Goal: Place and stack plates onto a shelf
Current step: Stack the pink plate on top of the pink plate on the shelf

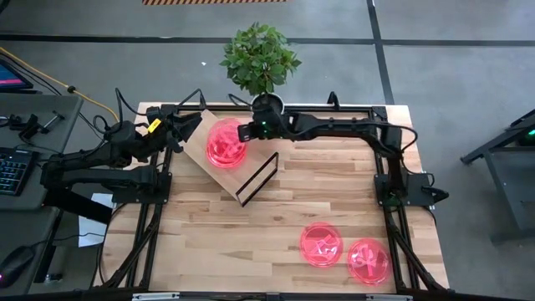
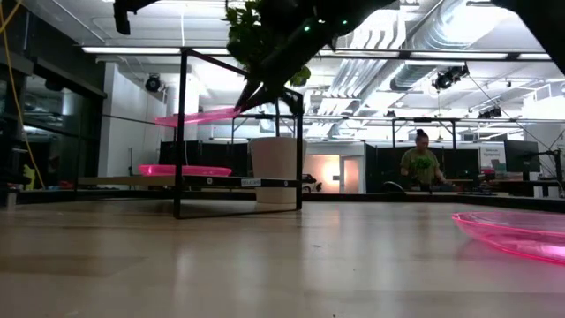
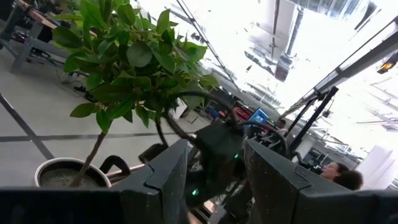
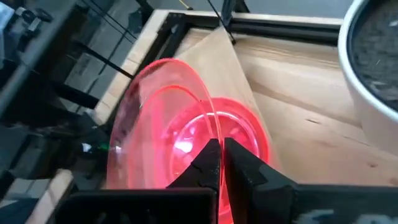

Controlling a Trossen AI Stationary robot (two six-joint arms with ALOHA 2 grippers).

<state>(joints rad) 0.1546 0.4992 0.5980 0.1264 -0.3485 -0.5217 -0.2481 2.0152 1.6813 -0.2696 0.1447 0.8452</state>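
Observation:
My right gripper [image 1: 245, 132] reaches in from the table's right along the far edge and is shut on one pink plate [image 2: 199, 117]. It holds this plate in the air above the shelf [image 1: 219, 174], a light board with a black wire leg [image 1: 257, 180]. More pink plates [image 4: 245, 134] lie stacked on the board. Two other plates [image 1: 322, 244] [image 1: 369, 261] lie flat on the table near its right front corner. My left gripper [image 1: 188, 125] is open [image 3: 214, 168] at the shelf's far left corner and points toward the plant. My right gripper [image 4: 222, 152] pinches the raised plate's rim [image 4: 210, 134] between its two fingers, at the edge nearest the arm. The fingers come from the table's right, slanting down. The plate is lifted clear of the stack and sits slightly tilted above it.
A potted plant [image 1: 261, 58] in a white pot [image 4: 373, 68] stands at the far edge, right behind the shelf and beside my right gripper. The black table frame [image 1: 384, 180] runs along the sides. The table's middle and near left show bare wood. A person [image 2: 422, 163] stands far behind.

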